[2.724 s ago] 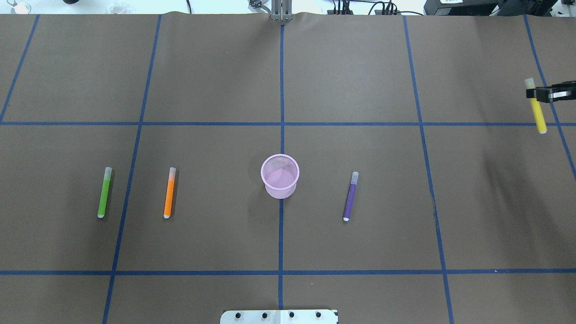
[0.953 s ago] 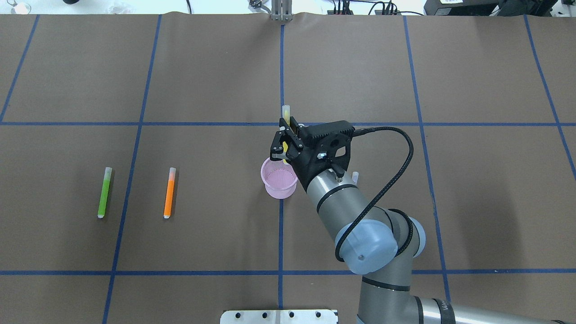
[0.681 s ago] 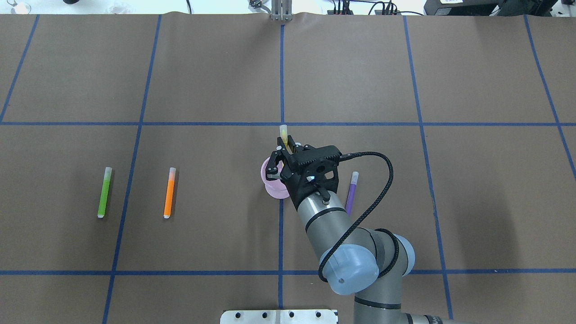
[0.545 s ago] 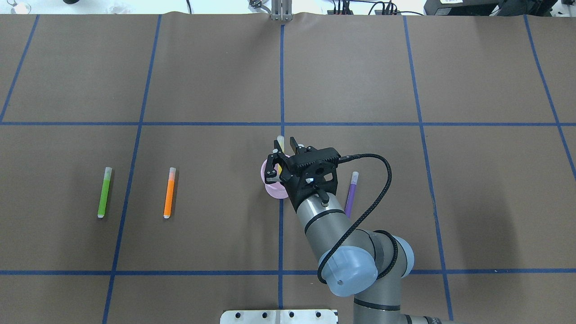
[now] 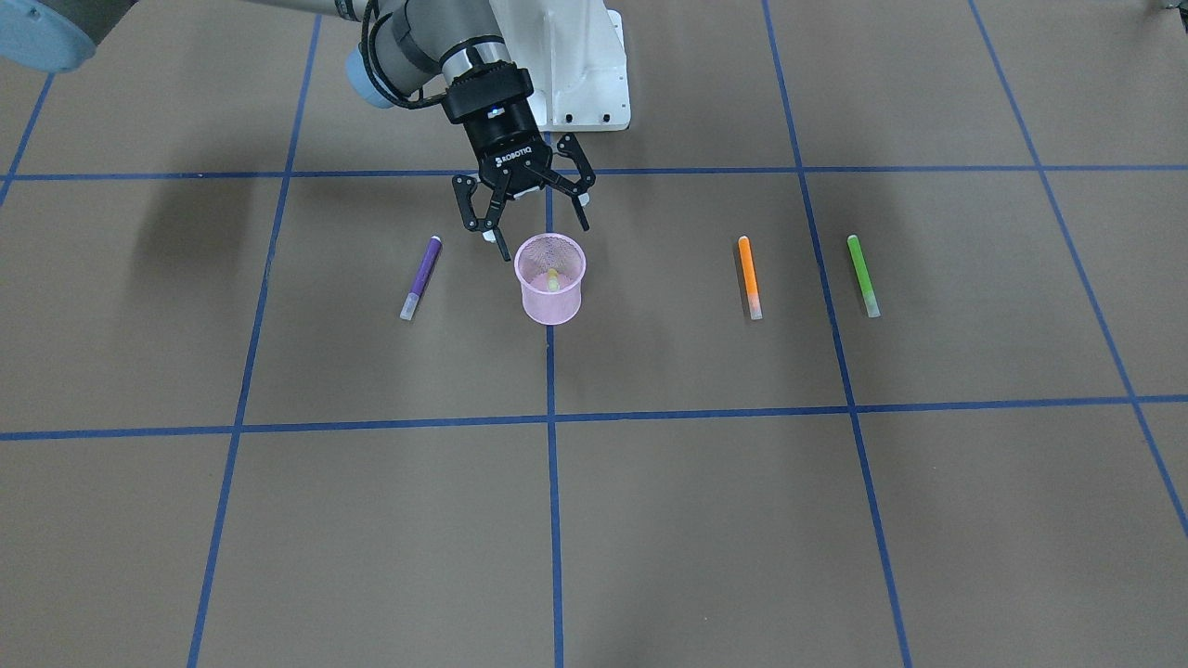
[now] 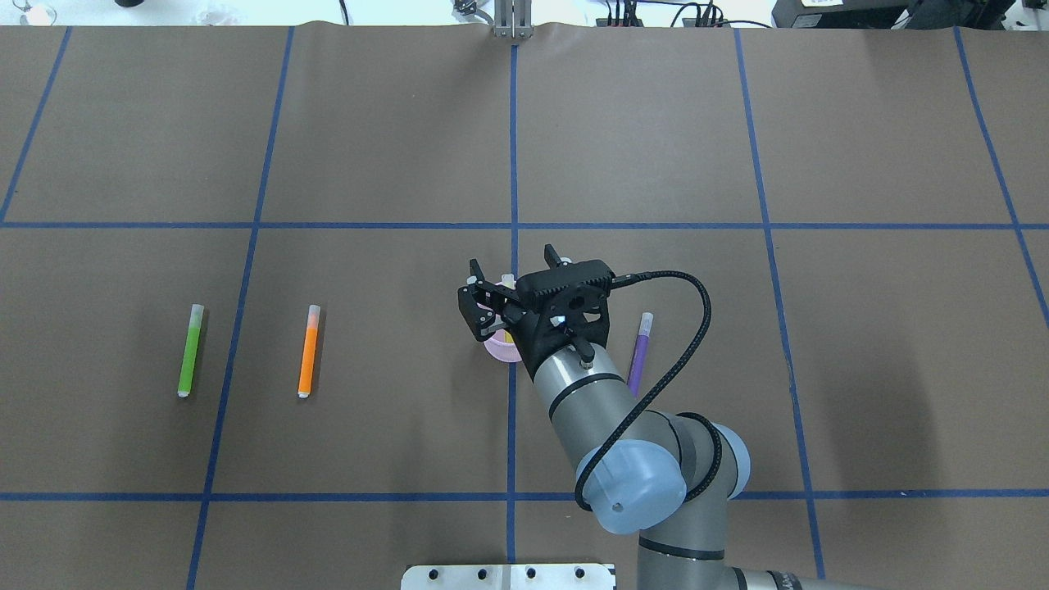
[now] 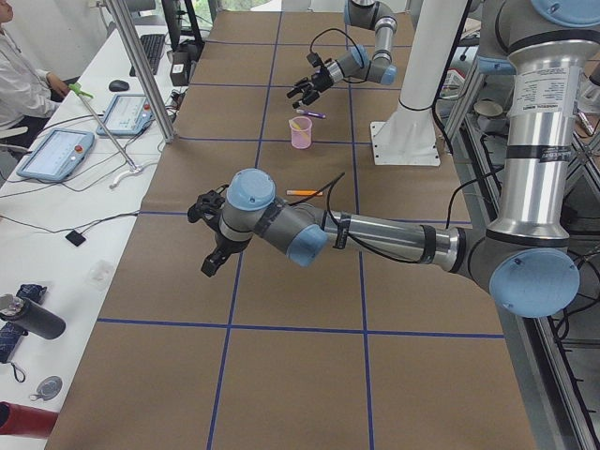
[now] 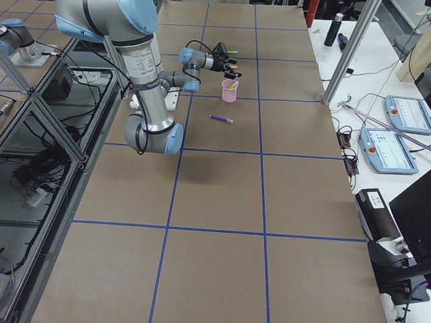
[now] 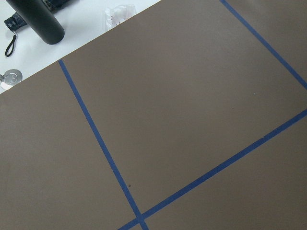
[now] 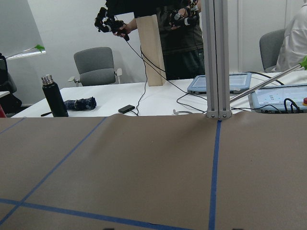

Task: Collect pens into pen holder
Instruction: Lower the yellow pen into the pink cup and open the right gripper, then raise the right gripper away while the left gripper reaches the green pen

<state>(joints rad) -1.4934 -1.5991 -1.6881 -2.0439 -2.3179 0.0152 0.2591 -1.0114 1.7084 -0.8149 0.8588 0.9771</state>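
The pink mesh pen holder [image 5: 551,301] stands at the table's centre; in the overhead view [image 6: 501,350] my right arm mostly covers it. The yellowish pen [image 5: 552,278] stands inside it. My right gripper [image 5: 546,239] hovers just above the rim, open and empty, and also shows from overhead [image 6: 510,283]. The purple pen [image 6: 639,354] lies just right of the holder, beside my right wrist. The orange pen [image 6: 309,351] and the green pen [image 6: 190,351] lie to the left. My left gripper [image 7: 211,234] hangs over the table's left end; it is open.
The brown table cover carries a blue tape grid. The white robot base [image 5: 575,74] stands on the near side of the holder. A metal plate [image 6: 508,576] sits at the near edge. Desks with tablets [image 7: 56,155] line the far side. A black bottle [image 9: 36,19] stands on a far-side desk.
My right gripper carried the yellowish pen from the far right to above the holder, lowered it, and opened. The pen now stands in the holder.
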